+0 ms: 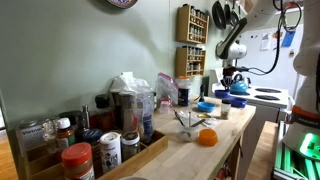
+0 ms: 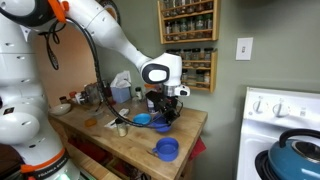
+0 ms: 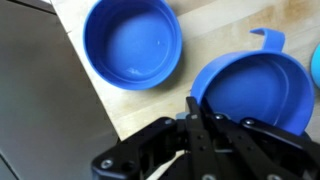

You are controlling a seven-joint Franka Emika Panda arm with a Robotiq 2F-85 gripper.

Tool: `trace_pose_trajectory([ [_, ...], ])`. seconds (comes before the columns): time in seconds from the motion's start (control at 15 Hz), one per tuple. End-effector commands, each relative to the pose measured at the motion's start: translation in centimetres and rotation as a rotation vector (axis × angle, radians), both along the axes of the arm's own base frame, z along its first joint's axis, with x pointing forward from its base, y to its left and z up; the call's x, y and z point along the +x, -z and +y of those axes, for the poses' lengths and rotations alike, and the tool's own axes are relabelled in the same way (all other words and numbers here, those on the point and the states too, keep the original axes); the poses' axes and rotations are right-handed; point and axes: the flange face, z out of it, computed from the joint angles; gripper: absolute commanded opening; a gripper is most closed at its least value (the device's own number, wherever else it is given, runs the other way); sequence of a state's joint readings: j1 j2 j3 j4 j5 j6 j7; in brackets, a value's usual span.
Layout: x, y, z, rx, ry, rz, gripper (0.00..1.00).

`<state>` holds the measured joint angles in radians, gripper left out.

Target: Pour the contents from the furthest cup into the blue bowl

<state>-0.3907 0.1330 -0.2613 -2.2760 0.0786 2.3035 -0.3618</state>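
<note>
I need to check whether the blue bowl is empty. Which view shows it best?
The wrist view: the blue bowl fills the upper left, seen from above with its inside exposed. In an exterior view the bowl is small and seen from the side. In the other it is farther off.

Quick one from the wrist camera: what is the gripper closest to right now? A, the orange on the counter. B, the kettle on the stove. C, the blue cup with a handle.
C: in the wrist view the gripper sits right at the rim of the blue cup with a handle, and in an exterior view the kettle is well off to the side.
</note>
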Motion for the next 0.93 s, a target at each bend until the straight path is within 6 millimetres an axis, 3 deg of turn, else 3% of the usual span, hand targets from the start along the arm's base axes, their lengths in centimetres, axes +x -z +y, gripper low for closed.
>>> trace_pose_trajectory([
  [0.0,-2.7,-1.6,2.3,-0.036,-0.007,0.046,0.01],
  [0.27,-3.9,-2.4,5.4,-0.040,-0.010,0.047,0.01],
  [0.6,-3.3,-3.0,10.5,-0.029,-0.081,0.002,0.01],
  [0.67,-2.7,-2.6,8.5,-0.023,-0.070,0.025,0.01],
  [0.87,-2.4,-2.8,9.0,-0.025,-0.077,0.021,0.04],
])
